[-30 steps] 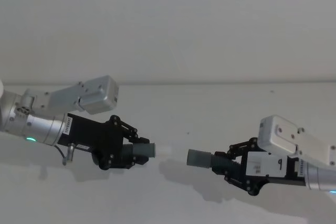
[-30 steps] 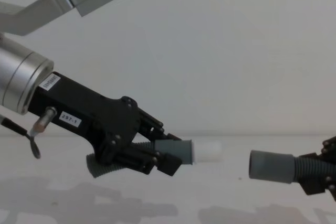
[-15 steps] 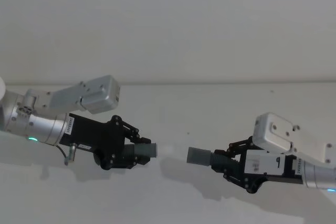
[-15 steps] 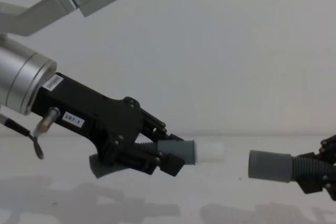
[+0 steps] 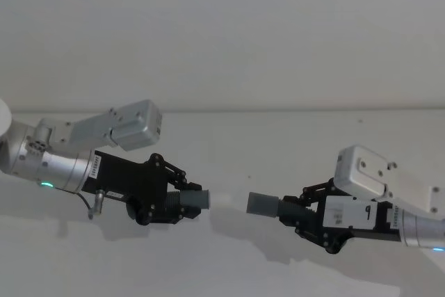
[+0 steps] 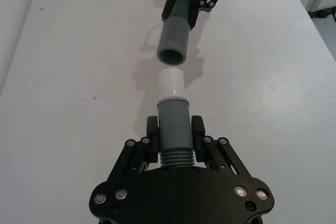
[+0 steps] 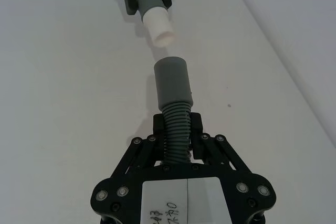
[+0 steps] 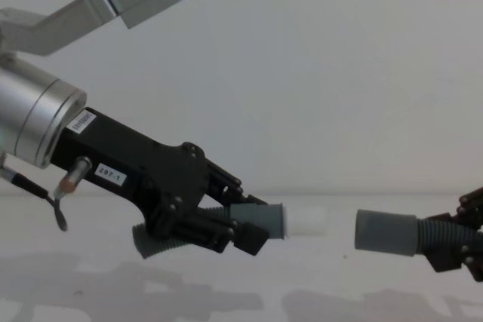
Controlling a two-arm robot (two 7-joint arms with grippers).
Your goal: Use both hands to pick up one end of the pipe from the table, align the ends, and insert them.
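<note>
1. The white-tipped cuff (image 8: 266, 220) is clenched in the left hand (image 6: 174, 127); the pipe (image 7: 175, 114) is grasped by the right hand (image 7: 177, 124) just behind the socket cuff (image 8: 386, 232).
2. Both cuffs are held above the worktop (image 6: 79, 51), near but apart, seemingly almost in line.
3. The pipe is judged light and floppy; its stiff, smooth cuffs are best gripped close behind.

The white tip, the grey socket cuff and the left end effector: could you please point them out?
Narrow white cylindrical tip (image 6: 171, 83), left wrist view, on its side.
Plain grey cylindrical socket cuff (image 6: 172, 40), left wrist view, outer wall.
Black two-finger left end effector (image 6: 174, 129), left wrist view, between fingertips.
</note>
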